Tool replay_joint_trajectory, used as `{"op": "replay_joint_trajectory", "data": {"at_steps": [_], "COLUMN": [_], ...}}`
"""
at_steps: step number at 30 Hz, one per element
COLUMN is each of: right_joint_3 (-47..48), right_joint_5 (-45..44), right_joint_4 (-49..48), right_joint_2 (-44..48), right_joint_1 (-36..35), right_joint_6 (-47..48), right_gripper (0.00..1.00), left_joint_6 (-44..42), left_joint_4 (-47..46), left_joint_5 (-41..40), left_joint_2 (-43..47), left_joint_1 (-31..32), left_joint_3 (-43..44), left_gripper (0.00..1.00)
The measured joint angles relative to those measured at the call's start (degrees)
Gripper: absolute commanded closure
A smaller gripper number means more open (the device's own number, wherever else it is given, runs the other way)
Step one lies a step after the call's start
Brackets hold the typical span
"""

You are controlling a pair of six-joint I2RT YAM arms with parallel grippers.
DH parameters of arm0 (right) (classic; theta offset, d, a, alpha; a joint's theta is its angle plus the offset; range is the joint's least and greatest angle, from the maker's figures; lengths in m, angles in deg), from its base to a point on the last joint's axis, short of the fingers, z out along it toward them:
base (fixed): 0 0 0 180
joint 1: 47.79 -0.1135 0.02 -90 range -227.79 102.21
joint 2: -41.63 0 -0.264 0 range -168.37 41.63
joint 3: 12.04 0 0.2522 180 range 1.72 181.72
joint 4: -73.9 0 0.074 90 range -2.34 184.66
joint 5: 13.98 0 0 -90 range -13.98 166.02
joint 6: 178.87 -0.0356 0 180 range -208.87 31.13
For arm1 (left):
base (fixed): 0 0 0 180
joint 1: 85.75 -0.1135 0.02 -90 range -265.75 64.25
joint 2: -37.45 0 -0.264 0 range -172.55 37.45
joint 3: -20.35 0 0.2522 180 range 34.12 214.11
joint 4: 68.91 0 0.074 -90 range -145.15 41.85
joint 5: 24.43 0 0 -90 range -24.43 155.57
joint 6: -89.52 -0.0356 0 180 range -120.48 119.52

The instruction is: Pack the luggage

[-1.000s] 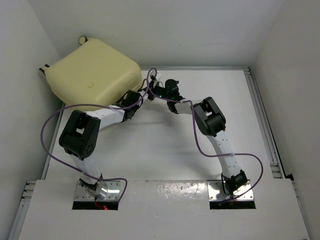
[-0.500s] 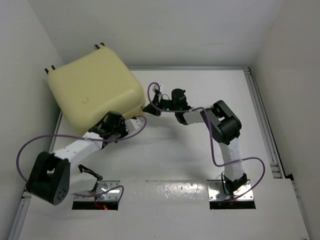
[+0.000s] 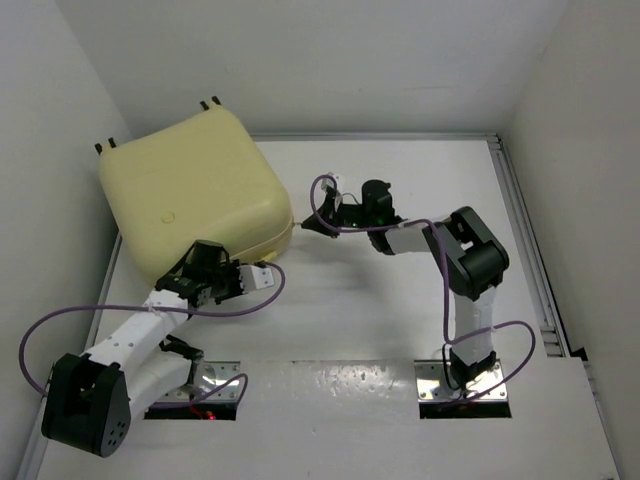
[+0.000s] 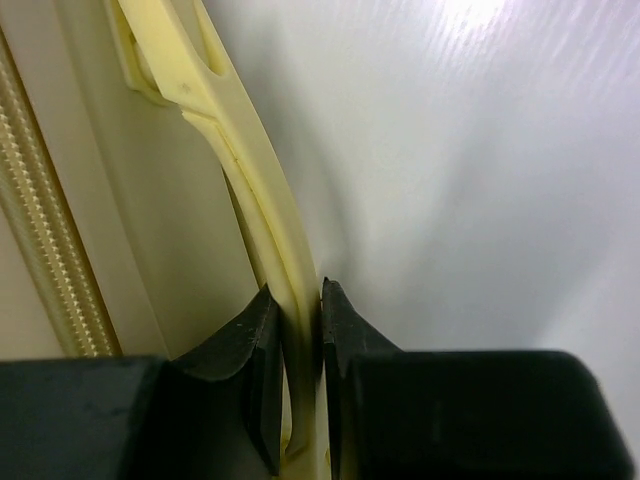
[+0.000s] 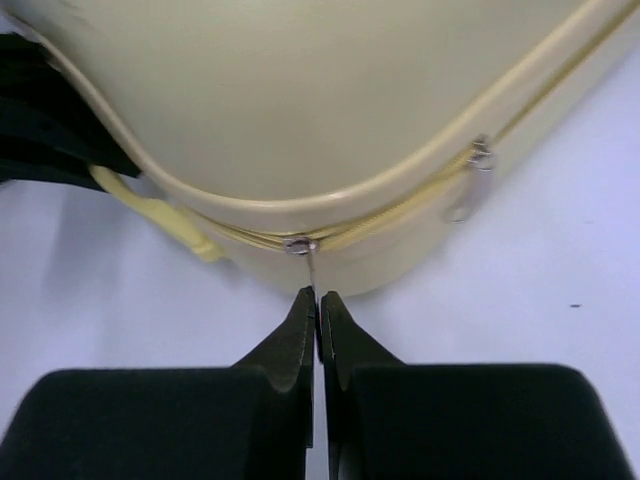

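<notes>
At the far left corner of the table (image 3: 350,320): the luggage (image 3: 185,205), pale yellow, closed, lying flat. Reaches out past the table's left edge, with small black wheels (image 3: 210,102) on its far side. Along the left edge, a purple cable (image 3: 40,335) looping from the left arm.

At the near side of the case, the left gripper (image 4: 297,300). Narrowly set, black fingers (image 4: 255,340) clamped on either side of a thin yellow handle (image 4: 255,190) that arches off the shell. Just left of the handle in the left wrist view, a ribbed zipper track (image 4: 40,230).

At the near right corner of the case, toward the middle of the table, the right gripper (image 5: 316,298). Pinched tight, tips together on a slim metal zipper pull (image 5: 311,265) hanging from the seam at the rounded corner. Further right along the same seam, a second pull (image 5: 470,195), dangling free, touched by nothing. Right arm stretched left across the bare white surface from its base at the near edge.
</notes>
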Motion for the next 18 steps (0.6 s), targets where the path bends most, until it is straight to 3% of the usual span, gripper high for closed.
{"op": "replay_joint_trajectory", "data": {"at_steps": [7,18], "right_joint_3": [13.7,30.9], "right_joint_5": [-3.1,-7.7], "right_joint_4": [1.1,1.8], "right_joint_2": [-9.8,-21.5], "right_joint_1": [2.0,1.4], "right_joint_6": [3.5,1.6], "right_gripper": [1.0,1.0], "left_joint_6": [-4.9,-8.7], "left_joint_4": [-2.3,-6.7], "left_joint_5": [1.6,1.9], "left_joint_2": [-2.9,-8.5], "left_joint_1": [-4.2,-5.2], "left_joint_3": [0.6,2.8], "left_gripper": [1.0,1.0]}}
